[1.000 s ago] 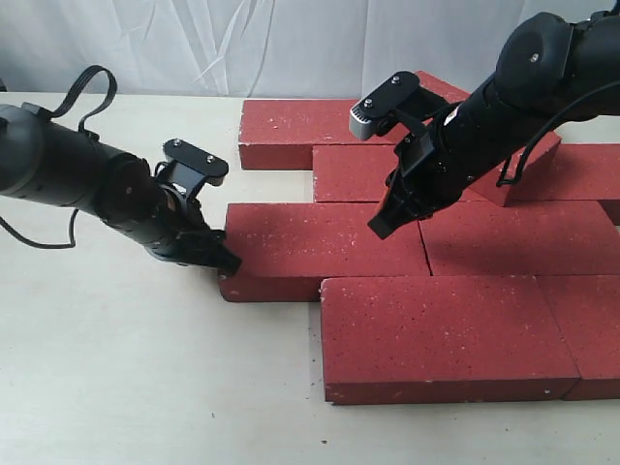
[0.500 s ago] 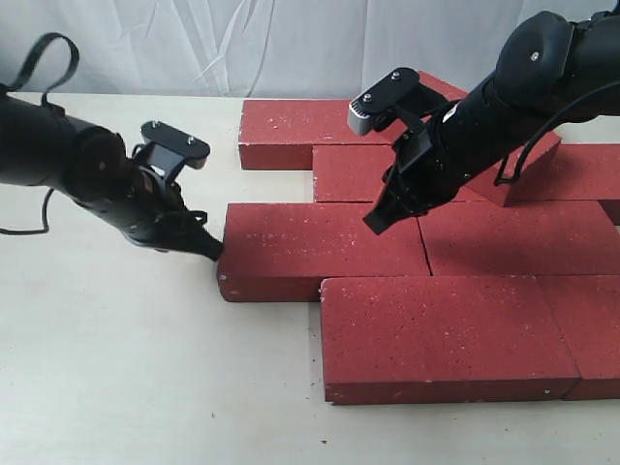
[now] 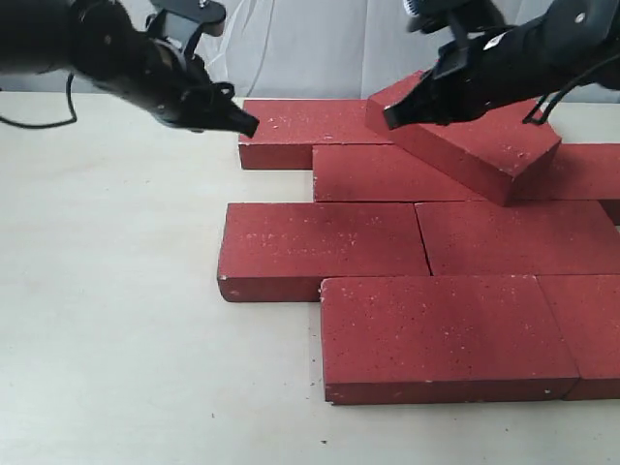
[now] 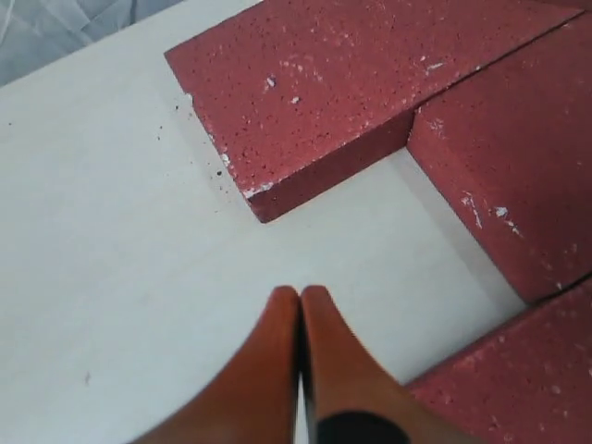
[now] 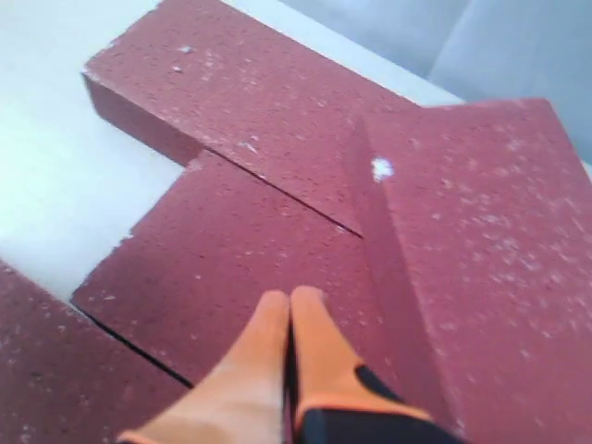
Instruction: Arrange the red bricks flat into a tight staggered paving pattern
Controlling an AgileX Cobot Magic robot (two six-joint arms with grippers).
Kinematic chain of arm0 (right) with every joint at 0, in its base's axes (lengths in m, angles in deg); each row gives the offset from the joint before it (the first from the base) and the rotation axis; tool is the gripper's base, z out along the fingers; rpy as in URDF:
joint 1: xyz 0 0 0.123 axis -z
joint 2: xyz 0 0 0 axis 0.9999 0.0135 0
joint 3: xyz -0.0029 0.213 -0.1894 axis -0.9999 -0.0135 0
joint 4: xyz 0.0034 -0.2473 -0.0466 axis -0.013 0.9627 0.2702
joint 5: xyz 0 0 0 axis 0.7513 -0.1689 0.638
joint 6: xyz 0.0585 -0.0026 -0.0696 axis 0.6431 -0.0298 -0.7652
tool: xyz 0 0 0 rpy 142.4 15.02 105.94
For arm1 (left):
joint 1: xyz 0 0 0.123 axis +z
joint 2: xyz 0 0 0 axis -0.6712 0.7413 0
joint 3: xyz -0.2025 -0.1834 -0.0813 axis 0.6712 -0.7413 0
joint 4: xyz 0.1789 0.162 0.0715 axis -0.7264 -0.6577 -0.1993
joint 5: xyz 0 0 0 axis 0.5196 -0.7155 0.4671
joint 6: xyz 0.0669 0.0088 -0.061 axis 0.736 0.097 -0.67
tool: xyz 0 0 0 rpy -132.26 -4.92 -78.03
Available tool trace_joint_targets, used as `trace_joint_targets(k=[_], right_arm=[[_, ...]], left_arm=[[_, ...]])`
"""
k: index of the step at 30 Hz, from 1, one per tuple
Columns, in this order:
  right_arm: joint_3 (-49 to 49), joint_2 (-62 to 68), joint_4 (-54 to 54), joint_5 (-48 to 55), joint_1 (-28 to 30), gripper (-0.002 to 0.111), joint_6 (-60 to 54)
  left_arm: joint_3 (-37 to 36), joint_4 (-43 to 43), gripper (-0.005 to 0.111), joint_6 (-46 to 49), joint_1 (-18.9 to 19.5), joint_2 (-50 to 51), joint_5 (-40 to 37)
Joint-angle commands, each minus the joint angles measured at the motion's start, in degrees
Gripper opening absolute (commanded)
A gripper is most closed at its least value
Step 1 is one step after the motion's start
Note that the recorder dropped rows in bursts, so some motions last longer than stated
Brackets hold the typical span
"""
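Several dark-red bricks lie flat in staggered rows on the pale table (image 3: 107,320). The front brick (image 3: 441,334) and the left middle brick (image 3: 320,247) lie tight against their neighbours. One brick (image 3: 475,140) rests tilted on top of the back rows, also seen in the right wrist view (image 5: 490,259). My left gripper (image 3: 247,124) hangs shut and empty above the left end of the back brick (image 3: 291,124), whose corner (image 4: 305,102) shows in the left wrist view beyond the gripper (image 4: 300,294). My right gripper (image 3: 390,116) is shut and empty, raised at the tilted brick's upper end (image 5: 292,298).
A white cloth backdrop (image 3: 291,44) hangs behind the table. Bare table surface spreads to the left of and in front of the bricks. The brick rows run off the right edge of the exterior view.
Both arms rose and drew back: the left gripper left the middle brick's left end for the back brick's corner; the right lifted off the middle row to the tilted brick's top.
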Motion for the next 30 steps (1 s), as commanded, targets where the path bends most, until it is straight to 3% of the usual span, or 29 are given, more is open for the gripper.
trace_joint_targets(k=[1, 4, 7, 9, 11, 13, 15, 18, 21, 24, 27, 28, 30], right_arm=[[5.54, -0.58, 5.66, 14.19, 10.84, -0.001, 9.47], [7.59, -0.47, 14.93, 22.36, 17.32, -0.001, 16.69], [7.59, 0.03, 23.56, 17.06, 21.24, -0.001, 22.53], [8.89, 1.84, 23.9, 11.38, 21.54, -0.001, 22.65], [15.98, 7.0, 23.9, 16.47, 21.54, -0.001, 21.9], [28.75, 14.1, 23.5, 26.83, 21.54, -0.001, 16.4], [42.39, 20.79, 19.7, 37.21, 23.32, -0.001, 12.89], [60.94, 31.71, 0.91, 50.15, 26.85, -0.001, 1.0], [67.08, 38.05, -1.34, 50.15, 26.52, 0.001, -0.6], [69.41, 41.56, -1.7, 50.15, 25.43, 0.022, -0.6], [69.98, 43.56, -3.65, 50.15, 24.53, 0.063, -1.64], [69.98, 43.87, -3.65, 50.15, 24.4, 0.072, -1.91], [69.98, 44.39, -3.65, 50.15, 23.85, 0.071, -1.91]], left_arm=[[12.9, -0.7, 0.0, 2.78, 0.29, 5.26, -8.72], [24.28, -0.7, 0.0, 8.44, 0.44, 10.73, -12.96], [35.82, 0.07, 0.0, 11.43, 1.88, 18.06, -23.4], [37.07, 2.51, 0.0, 11.56, 2.38, 19.79, -23.97], [36.94, 3.32, 0.0, 11.65, 2.38, 20.46, -25.68], [34.97, 5.11, 0.0, 14.71, 2.38, 20.19, -32.12], [29.8, 10.09, 0.0, 16.62, 2.95, 18.82, -33.29], [16.05, 16.77, 0.0, 21.62, 4.5, 14.14, -26.92], [3.71, 17.98, 0.0, 22.16, 5.25, 7.85, -17.49], [-3.89, 18.42, 0.0, 22.16, 5.25, 3.16, -12.53], [-9.38, 18.42, 0.0, 22.16, 5.25, -0.66, -8.9], [-11.06, 18.42, 0.0, 22.16, 5.25, -1.67, -7.05], [-13.67, 17.77, 0.0, 22.16, 5.25, -3.02, -3.08]])
